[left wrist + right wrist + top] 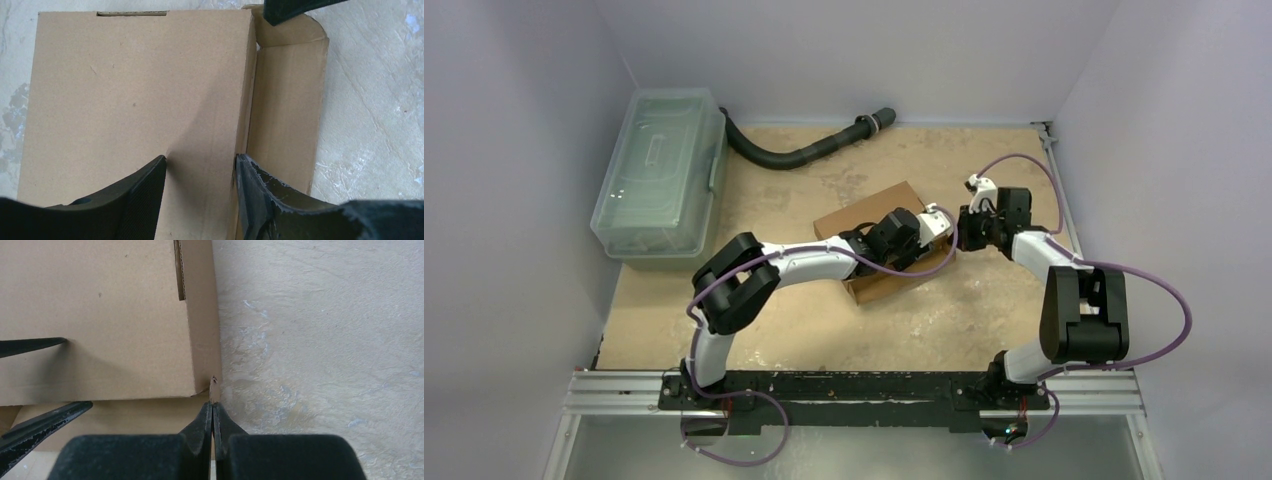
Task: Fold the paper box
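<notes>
The paper box [869, 212] lies mid-counter [984, 320], between the two arms, its broad top panel down and nearly flat. The step in hand looks like closing the lid and seating it along one side.

The left end effector [200, 159] hangs low over the panel with its jaws parted. One finger is over the panel face and the other is at the crease where the side flap [285, 115] begins. No grip shows. The right end effector [213, 407] is fully closed, its tips at the box's near corner, where a thin sliver of cardboard stands up. Whether the sliver is pinched or only touched, I cannot tell.

Next, the left jaws likely need to press or nip the panel edge down so the side flap tucks inside, while the right holds the corner steady.

The left arm covers much of the box from above. The box's inside is hidden, a front tab shows at the end of the side flap, and only one slot [131, 13] shows at the far edge.
</notes>
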Robot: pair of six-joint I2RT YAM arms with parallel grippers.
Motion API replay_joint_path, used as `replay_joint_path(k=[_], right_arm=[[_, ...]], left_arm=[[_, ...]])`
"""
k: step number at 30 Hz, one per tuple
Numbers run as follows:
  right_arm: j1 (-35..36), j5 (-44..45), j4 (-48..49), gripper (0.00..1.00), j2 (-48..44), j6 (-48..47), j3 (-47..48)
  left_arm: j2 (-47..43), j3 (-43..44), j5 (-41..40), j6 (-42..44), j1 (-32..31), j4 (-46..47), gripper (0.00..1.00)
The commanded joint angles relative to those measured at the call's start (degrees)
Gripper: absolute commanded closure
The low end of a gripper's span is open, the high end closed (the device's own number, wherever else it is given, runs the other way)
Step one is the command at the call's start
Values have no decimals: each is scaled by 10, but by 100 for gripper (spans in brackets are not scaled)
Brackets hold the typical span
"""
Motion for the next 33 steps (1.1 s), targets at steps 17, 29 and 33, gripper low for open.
replay_joint_path(k=[17, 29, 33], right_arm=[[10, 4, -64, 100, -1, -17, 32], [31, 11, -56, 100, -5, -27, 29], [32, 13, -57, 100, -3, -30, 29]], left_arm=[[17, 28, 48, -69, 34, 15, 51], [19, 28, 65, -69, 35, -7, 52], [18, 28, 68, -77, 36, -7, 52]])
